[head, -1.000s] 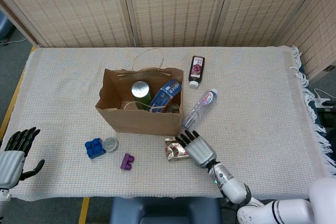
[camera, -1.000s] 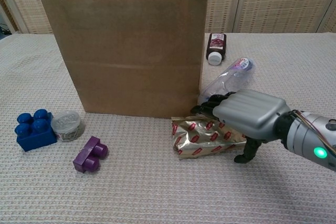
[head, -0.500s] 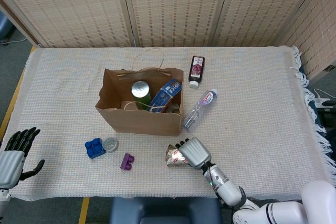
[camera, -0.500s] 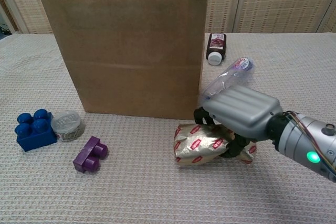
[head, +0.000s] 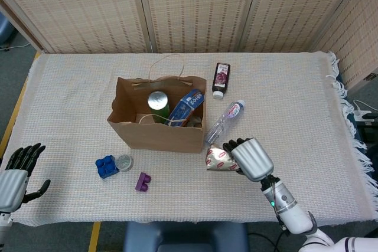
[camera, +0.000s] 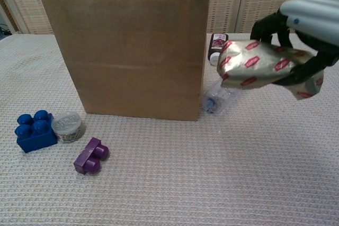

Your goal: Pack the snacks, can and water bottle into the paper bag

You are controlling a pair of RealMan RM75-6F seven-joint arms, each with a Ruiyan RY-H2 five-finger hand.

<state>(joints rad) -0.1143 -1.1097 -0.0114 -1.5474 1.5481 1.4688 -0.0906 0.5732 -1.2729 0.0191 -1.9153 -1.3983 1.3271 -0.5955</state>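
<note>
1. The right hand (head: 251, 157) grips a silver-and-red snack pack (camera: 262, 69), fingers (camera: 267, 25) curled over its top and underside, and holds it in the air off the bench (head: 295, 116).
2. In the head view the pack (head: 218, 159) shows just left of the hand, near the front right corner of the paper bag (head: 156, 137).
3. The water bottle (head: 225, 121) lies on its side on the bench just beyond the hand, its base near the bag's right side and its cap pointing away toward the far right. In the chest view it shows below the pack (camera: 216, 99).
4. A small dark bottle (head: 220, 79) with a white cap lies further back, well apart from the hand.
5. The bag stands upright and open. Inside are a can (head: 157, 101) with a silver top and a blue snack packet (head: 185, 105) leaning against the right wall.
6. Left of the bag's front, on the bench, sit a blue block (head: 106, 166) and a small round clear tub (head: 124, 162) touching or nearly touching, with a purple block (head: 142, 182) a little to their right.
7. The left hand (head: 16, 175) is open at the bench's near left edge, fingers apart and pointing up, holding nothing.
</note>
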